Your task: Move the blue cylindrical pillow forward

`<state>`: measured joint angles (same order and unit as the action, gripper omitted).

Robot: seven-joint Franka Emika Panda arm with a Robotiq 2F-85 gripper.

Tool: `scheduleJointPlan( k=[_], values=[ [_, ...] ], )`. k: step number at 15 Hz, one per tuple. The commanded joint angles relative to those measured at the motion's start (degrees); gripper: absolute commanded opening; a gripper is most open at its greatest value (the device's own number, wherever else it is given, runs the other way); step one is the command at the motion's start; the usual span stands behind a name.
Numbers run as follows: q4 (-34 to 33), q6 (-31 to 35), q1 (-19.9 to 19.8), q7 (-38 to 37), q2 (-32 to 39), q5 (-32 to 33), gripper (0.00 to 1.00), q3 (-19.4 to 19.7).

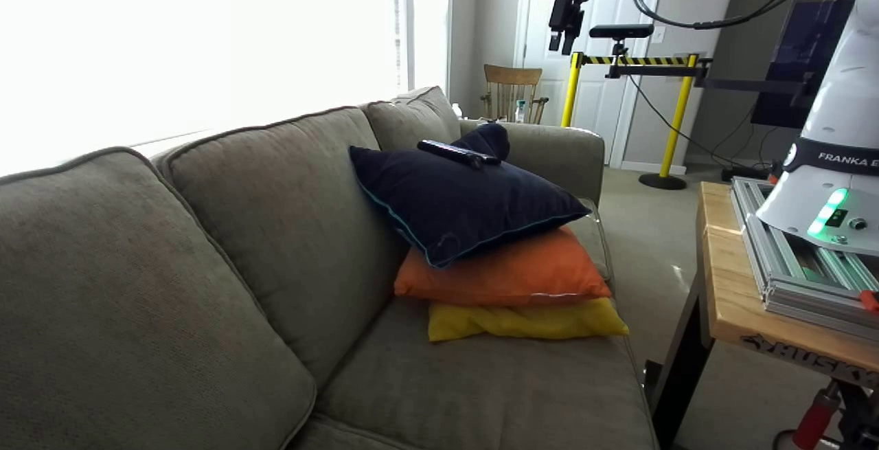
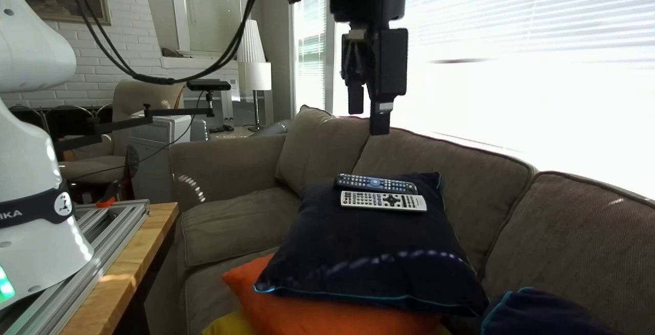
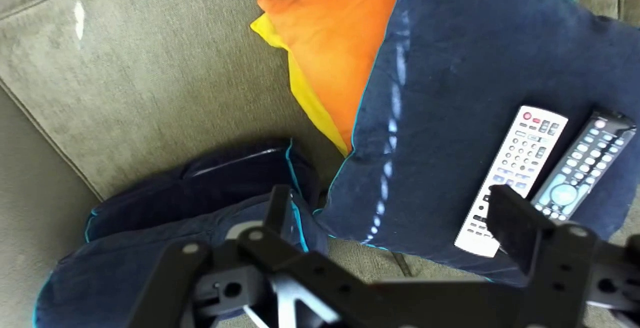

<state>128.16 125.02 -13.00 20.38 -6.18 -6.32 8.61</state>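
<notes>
That plump navy roll pillow (image 3: 170, 238) lies lower left in the wrist view, teal-piped at its ends, just beside a corner of the square cushion (image 3: 460, 92); bare sofa seat (image 3: 165, 77) spreads across the upper left. The jaws hang well above, wide apart, gripping only air.

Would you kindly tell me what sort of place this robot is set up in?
Probably a living room in a home: there is a large upholstered sofa, two remote controls lying on a navy cushion, and a lamp in the background.
</notes>
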Motion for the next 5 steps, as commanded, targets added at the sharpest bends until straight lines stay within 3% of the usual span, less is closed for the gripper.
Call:
scheduleJointPlan(
  k=[1, 5],
  values=[
    [0.5, 0.3, 1.4, -0.1, -0.5, 0.2, 1.0, 1.3],
    [0.8, 0.4, 1.5, -0.1, -0.8, 0.1, 1.0, 1.4]
  ],
)
